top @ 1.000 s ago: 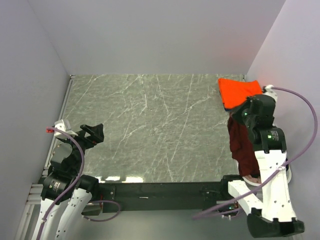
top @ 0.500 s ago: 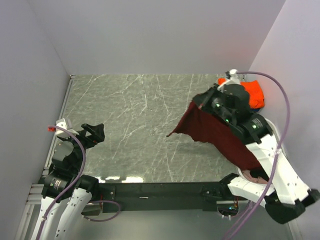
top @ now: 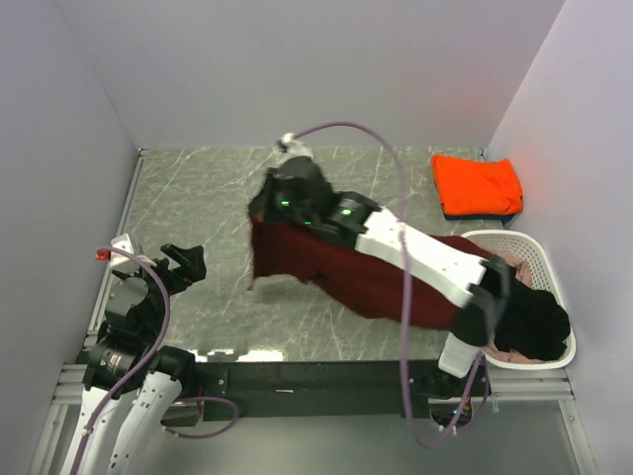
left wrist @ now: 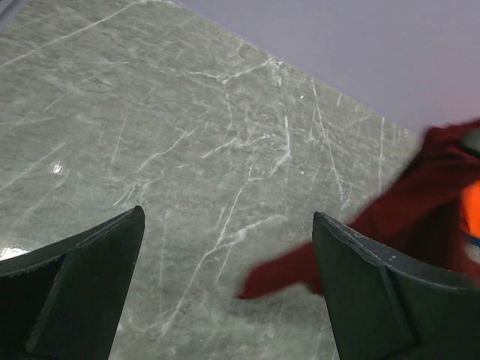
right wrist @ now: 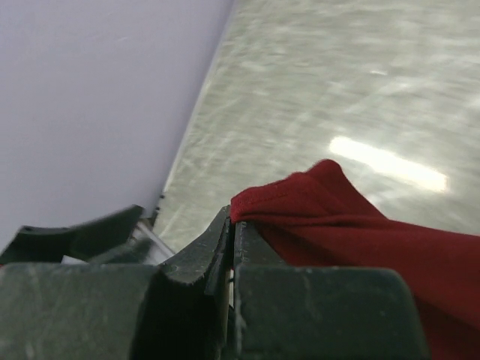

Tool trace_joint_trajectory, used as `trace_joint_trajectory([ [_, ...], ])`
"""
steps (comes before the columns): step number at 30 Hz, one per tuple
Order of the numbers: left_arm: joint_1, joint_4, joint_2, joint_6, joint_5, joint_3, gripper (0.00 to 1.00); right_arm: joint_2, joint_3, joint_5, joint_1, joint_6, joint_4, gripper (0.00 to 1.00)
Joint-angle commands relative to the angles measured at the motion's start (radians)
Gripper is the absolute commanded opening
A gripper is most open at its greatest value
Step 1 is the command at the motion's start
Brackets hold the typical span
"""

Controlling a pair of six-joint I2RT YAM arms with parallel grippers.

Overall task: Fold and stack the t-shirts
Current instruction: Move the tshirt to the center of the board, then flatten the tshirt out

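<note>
The right hand (right wrist: 232, 225) pinches shut on a hemmed edge of the soft dark maroon cloth t-shirt (top: 336, 272), holding it over the middle of the veined grey-green stone counter (top: 198, 188), probably to spread it flat for folding. The limp cloth trails toward the white perforated plastic basket (top: 499, 236). The left hand (left wrist: 229, 217) hovers wide open and empty.

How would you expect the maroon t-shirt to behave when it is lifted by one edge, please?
Probably floppy: pinched at one edge by the right gripper, the maroon t-shirt sags in folds and trails toward the basket. Likely light, since a thin pinch of hem carries it. It may drag on the table and bunch rather than slide flat.
</note>
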Motion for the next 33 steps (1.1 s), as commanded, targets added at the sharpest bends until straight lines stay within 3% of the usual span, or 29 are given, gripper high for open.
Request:
trace_joint_trajectory([
  [1,-0.002,-0.007,0.012,-0.025,-0.044,0.030,1.00,0.135,0.183,0.020,0.081,-0.017,0.117,0.01],
  [3,-0.002,-0.012,0.015,-0.028,-0.060,0.032,1.00,0.193,0.278,0.025,0.098,-0.036,0.102,0.06],
  [6,-0.002,-0.018,0.019,-0.034,-0.070,0.035,0.99,0.270,0.356,0.009,0.109,-0.045,0.065,0.25],
  [7,-0.002,-0.020,0.022,-0.034,-0.070,0.035,0.99,0.278,0.360,0.006,0.109,-0.050,0.060,0.39],
  [10,-0.002,-0.020,0.033,-0.032,-0.069,0.035,0.99,0.229,0.294,0.046,0.108,-0.077,0.051,0.60],
  [13,-0.002,-0.017,0.042,-0.032,-0.066,0.033,1.00,0.133,0.156,0.093,0.094,-0.100,0.054,0.68],
  [20,-0.002,-0.007,0.090,-0.035,-0.060,0.027,0.99,-0.150,-0.330,0.138,-0.001,-0.093,0.025,0.68],
  [26,-0.001,-0.007,0.159,-0.078,-0.083,0.025,0.99,-0.421,-0.736,0.117,-0.159,-0.090,0.037,0.66],
  [33,0.000,-0.001,0.352,-0.190,-0.067,0.013,0.99,-0.530,-0.952,0.100,-0.288,-0.097,0.028,0.64],
])
